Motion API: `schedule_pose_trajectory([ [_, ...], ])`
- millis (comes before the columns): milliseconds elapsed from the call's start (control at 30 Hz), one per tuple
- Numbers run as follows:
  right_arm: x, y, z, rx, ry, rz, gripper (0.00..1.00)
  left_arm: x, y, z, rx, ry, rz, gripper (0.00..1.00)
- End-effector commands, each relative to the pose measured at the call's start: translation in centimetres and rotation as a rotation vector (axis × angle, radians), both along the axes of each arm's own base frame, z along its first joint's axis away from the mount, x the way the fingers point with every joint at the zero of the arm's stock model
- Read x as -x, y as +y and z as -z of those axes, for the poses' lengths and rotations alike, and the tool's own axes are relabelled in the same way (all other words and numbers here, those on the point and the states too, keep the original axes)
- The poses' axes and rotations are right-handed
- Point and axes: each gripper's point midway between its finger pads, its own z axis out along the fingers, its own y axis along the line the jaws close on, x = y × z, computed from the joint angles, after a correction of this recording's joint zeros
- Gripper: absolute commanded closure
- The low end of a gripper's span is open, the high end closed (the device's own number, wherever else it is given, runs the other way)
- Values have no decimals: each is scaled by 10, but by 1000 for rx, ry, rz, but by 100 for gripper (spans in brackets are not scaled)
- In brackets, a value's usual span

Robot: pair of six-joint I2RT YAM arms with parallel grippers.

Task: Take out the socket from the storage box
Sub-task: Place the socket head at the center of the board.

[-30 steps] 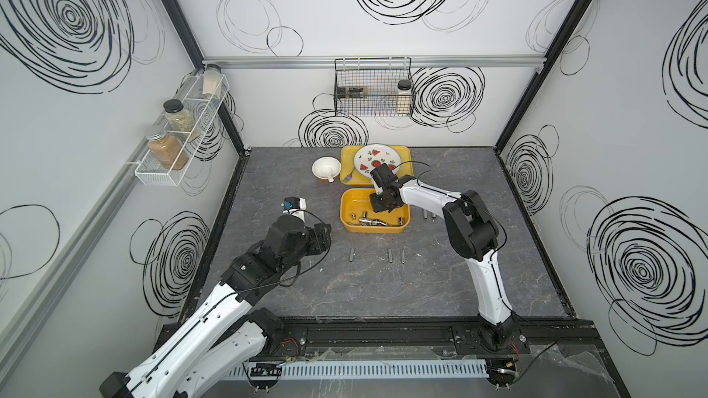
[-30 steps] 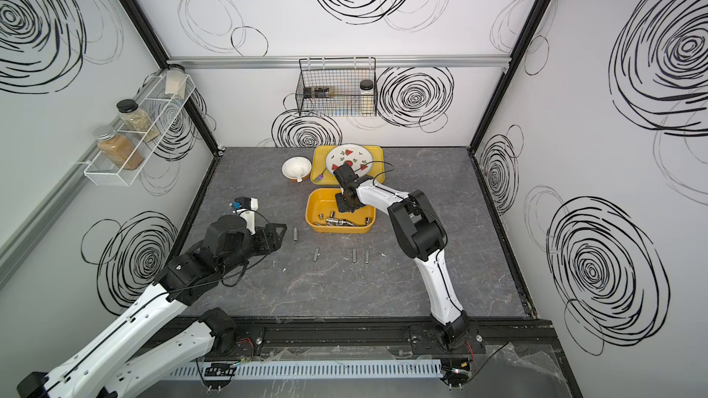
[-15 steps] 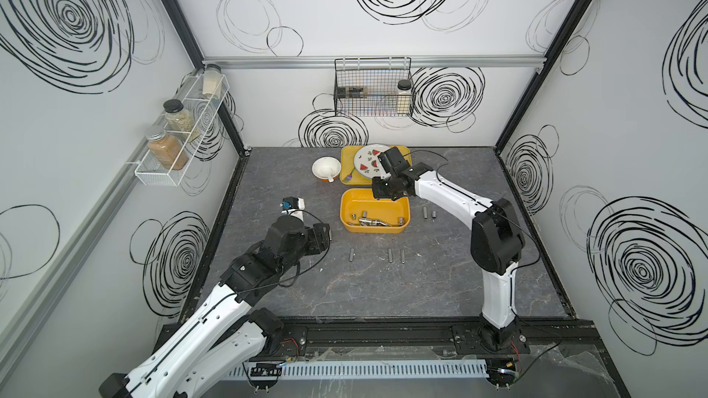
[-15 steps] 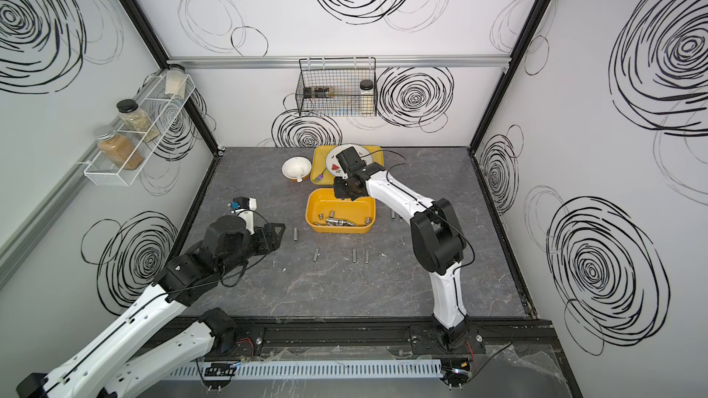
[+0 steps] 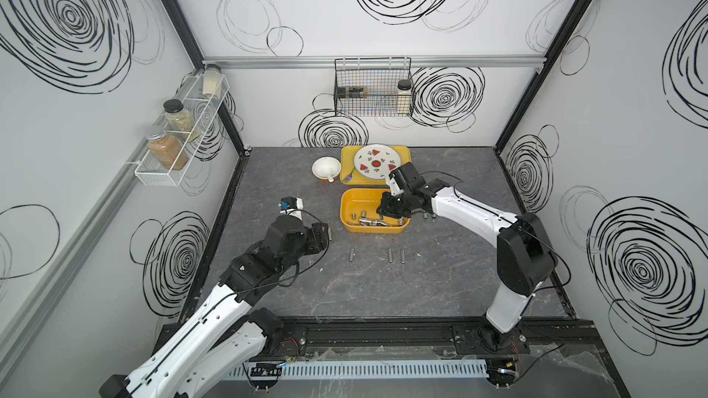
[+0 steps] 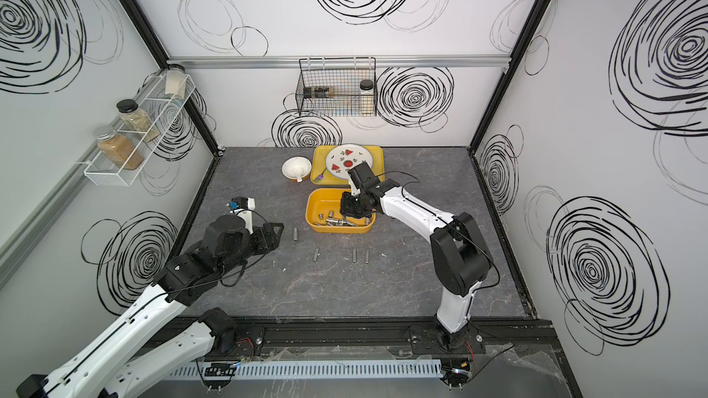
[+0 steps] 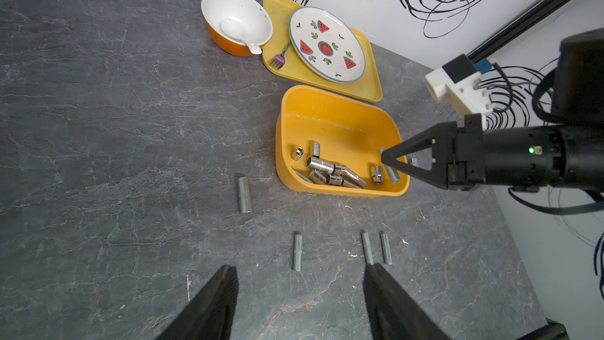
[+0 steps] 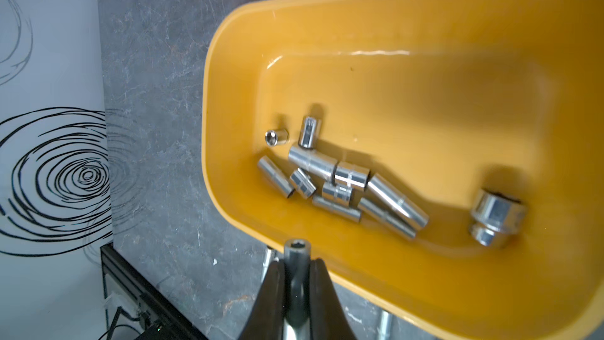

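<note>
The storage box (image 5: 349,206) (image 6: 315,206) (image 7: 330,116) (image 8: 425,86), a deep yellow-orange tub, stands mid-table. Several chrome sockets (image 8: 328,171) (image 7: 322,165) lie on its floor. My right gripper (image 8: 296,264) (image 5: 387,211) (image 6: 350,211) (image 7: 386,156) is shut on one slim socket (image 8: 295,250). It holds that socket above the box's right end, over the near wall. My left gripper (image 7: 298,267) (image 5: 325,232) (image 6: 277,229) hovers open over the table left of the box, with nothing between its fingers.
Several sockets (image 7: 244,195) (image 7: 297,252) (image 7: 367,247) (image 6: 295,234) lie on the table in front of the box. Behind it is a flat yellow tray (image 5: 404,153) with a watermelon plate (image 5: 375,161) and a fork, beside a bowl (image 5: 326,168). A wire basket (image 5: 373,88) hangs on the back wall.
My right gripper has risen from the box floor with the socket, and that arm's elbow has swung right and nearer. The left arm has not moved.
</note>
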Motion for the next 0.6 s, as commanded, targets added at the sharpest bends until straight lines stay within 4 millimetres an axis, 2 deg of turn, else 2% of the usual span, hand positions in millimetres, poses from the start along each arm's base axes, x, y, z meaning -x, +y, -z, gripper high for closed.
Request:
schedule_pose_trajectory([
  [0,17,2,-26,-87,-24,9,98,-1,4,-4,4,-20,-17,31],
  [233,58,-14,-16,-56,-27,22,98,-1,5,-5,9,-23,-20,31],
  [400,74,-40,0,22,-51,69,98,-1,5,-6,14,-28,-17,31],
  [567,82,-76,31,140,-79,133,98,-3,6,-4,15,-21,-19,31],
])
